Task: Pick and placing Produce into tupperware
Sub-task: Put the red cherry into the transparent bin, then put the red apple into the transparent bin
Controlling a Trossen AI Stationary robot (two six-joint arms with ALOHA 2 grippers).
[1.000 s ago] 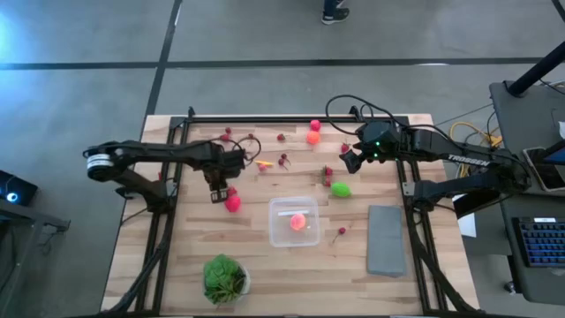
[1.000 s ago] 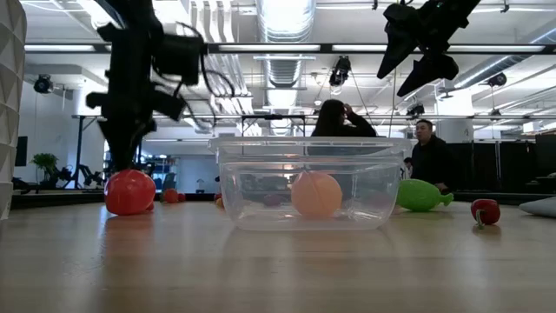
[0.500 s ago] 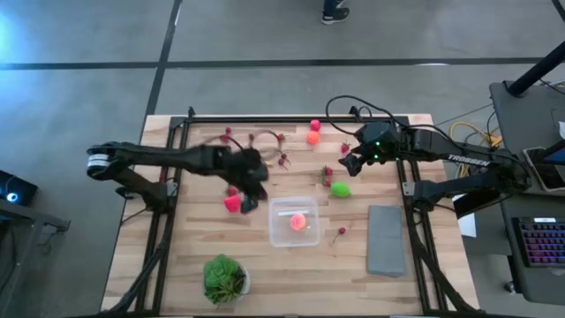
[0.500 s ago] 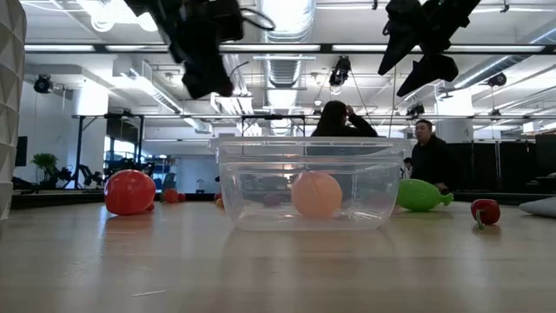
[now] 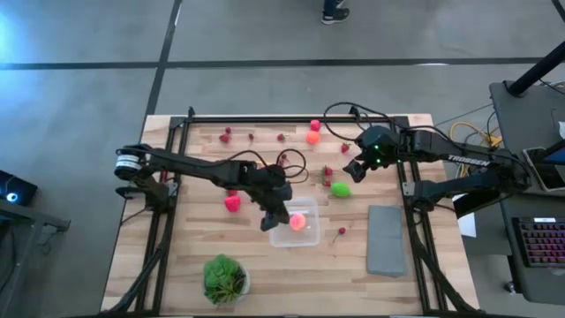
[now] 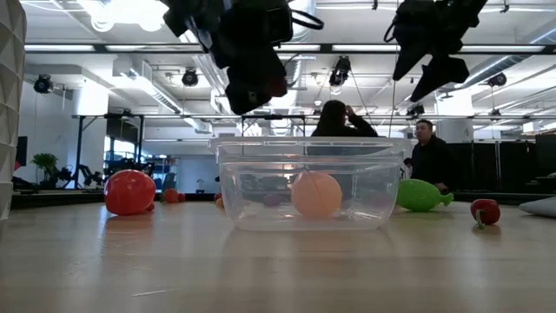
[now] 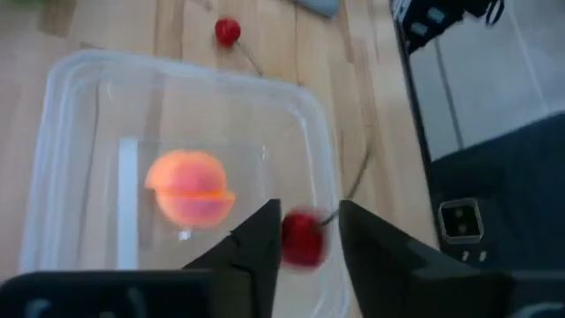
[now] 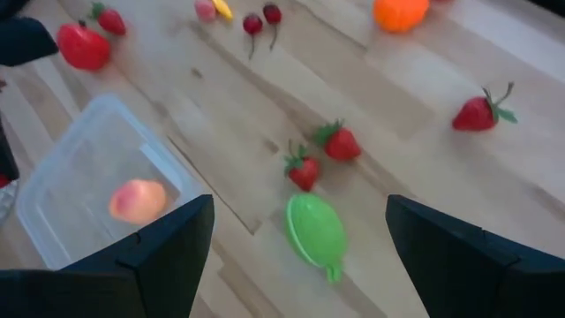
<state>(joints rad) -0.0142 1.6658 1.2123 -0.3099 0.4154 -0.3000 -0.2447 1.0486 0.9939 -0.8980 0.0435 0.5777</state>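
Observation:
The clear tupperware (image 5: 305,235) stands mid-table with a peach-coloured piece of produce (image 7: 188,187) inside. My left gripper (image 7: 302,231) hovers above its left rim, slanting down, fingers apart, with a blurred red cherry (image 7: 303,239) between the fingertips. My right gripper (image 8: 300,208) stands open, high over the far right of the table, above a lime-green piece (image 8: 315,230) and two strawberries (image 8: 340,143). A round red piece (image 5: 232,203) lies left of the tupperware. Another cherry (image 5: 341,231) lies to its right. My left gripper has the cherry (image 7: 291,240) between its fingertips, hard against one finger (image 7: 260,243), with a gap to the other. Its stem (image 7: 349,181) trails out past the fingers. The cherry hangs above the tupperware's inside. Whether a finger still touches it, I cannot tell.
More cherries, berries and an orange piece (image 5: 312,137) are strewn along the far edge. A grey slab (image 5: 386,240) lies near the right edge. A leafy plant in a white bowl (image 5: 224,277) stands at the near left. People show in the room behind the table.
My left gripper has swung from beside the round red piece toward the table's right, rising a little. It now hangs over the tupperware's left rim. It has tipped from pointing nearly straight down to a slant.

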